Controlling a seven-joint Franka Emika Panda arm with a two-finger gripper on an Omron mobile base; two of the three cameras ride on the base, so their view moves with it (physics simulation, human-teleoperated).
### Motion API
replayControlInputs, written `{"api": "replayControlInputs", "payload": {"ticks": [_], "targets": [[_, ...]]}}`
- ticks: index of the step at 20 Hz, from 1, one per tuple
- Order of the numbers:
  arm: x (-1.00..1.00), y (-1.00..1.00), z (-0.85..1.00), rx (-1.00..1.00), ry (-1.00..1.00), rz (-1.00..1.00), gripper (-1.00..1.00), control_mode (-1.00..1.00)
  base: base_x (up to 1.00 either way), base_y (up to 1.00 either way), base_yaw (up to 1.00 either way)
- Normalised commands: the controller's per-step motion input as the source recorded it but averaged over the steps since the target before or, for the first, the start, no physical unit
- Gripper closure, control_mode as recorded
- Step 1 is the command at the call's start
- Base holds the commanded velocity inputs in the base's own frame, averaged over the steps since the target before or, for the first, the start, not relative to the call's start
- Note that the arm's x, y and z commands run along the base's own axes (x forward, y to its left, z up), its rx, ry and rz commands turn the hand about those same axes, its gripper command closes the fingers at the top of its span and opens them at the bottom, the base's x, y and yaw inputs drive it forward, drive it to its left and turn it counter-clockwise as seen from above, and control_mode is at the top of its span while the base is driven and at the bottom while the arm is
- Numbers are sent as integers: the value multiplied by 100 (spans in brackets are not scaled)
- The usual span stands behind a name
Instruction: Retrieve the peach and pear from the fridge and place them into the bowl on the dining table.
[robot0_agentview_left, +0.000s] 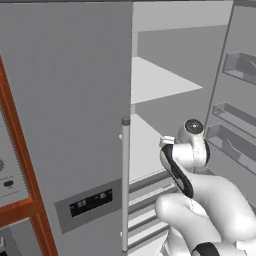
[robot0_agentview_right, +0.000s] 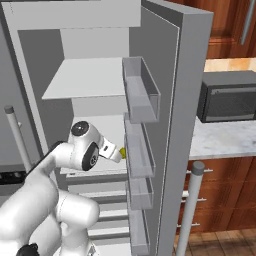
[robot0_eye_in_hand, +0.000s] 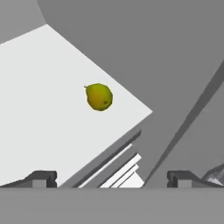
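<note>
The grey fridge (robot0_agentview_left: 65, 100) has its right door (robot0_agentview_right: 185, 100) swung open and its left door closed. A yellow-green pear (robot0_eye_in_hand: 99, 96) lies on a white middle shelf (robot0_eye_in_hand: 39, 113), toward the shelf's front corner. My gripper (robot0_eye_in_hand: 111, 179) is open with nothing between its fingers, looking down at the pear from a short distance. From the right base view the hand (robot0_agentview_right: 109, 148) reaches into the fridge at that shelf, with the pear (robot0_agentview_right: 122, 151) just past it. The peach, the bowl and the dining table are out of view.
Clear door bins (robot0_agentview_right: 142, 92) line the open door close to the right of the hand. White drawers (robot0_agentview_left: 145, 200) sit below the shelf. The closed door's bar handle (robot0_agentview_left: 125, 185) stands left of the arm. A dark microwave (robot0_agentview_right: 227, 95) rests on the counter beyond the door.
</note>
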Motion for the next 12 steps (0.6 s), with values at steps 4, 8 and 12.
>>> {"api": "replayControlInputs", "payload": {"ticks": [4,8,12], "targets": [[41,-17,-22,2,9,-3,-100,-100,0,0,0],[43,-7,-14,4,10,0,-100,-100,0,0,0],[41,-4,-18,3,6,0,-100,-100,0,0,0]]}}
